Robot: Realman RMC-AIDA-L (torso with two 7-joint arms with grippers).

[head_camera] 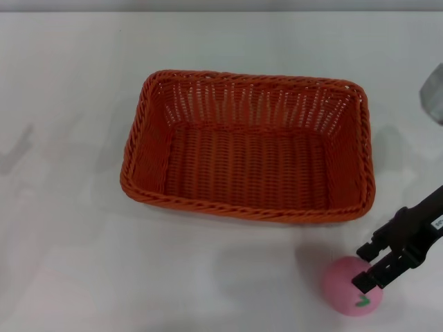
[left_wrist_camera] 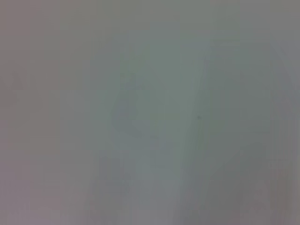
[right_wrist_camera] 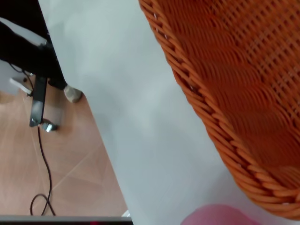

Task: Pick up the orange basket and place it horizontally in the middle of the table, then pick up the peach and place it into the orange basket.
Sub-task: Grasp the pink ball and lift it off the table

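Note:
The orange basket (head_camera: 249,149) lies lengthwise across the middle of the white table (head_camera: 69,207), empty; its braided rim (right_wrist_camera: 220,117) fills one side of the right wrist view. The pink peach (head_camera: 351,286) sits on the table near the front right, just off the basket's front right corner, and a sliver of it (right_wrist_camera: 216,215) shows in the right wrist view. My right gripper (head_camera: 365,266) reaches in from the right and hangs over the peach's upper right side. Its two black fingers are spread apart, open. The left gripper is out of view.
A grey object (head_camera: 435,93) pokes in at the table's right edge. The right wrist view shows the table's edge, wooden floor (right_wrist_camera: 61,173) below, and a black stand leg (right_wrist_camera: 37,56) with cables. The left wrist view shows only a blank grey surface.

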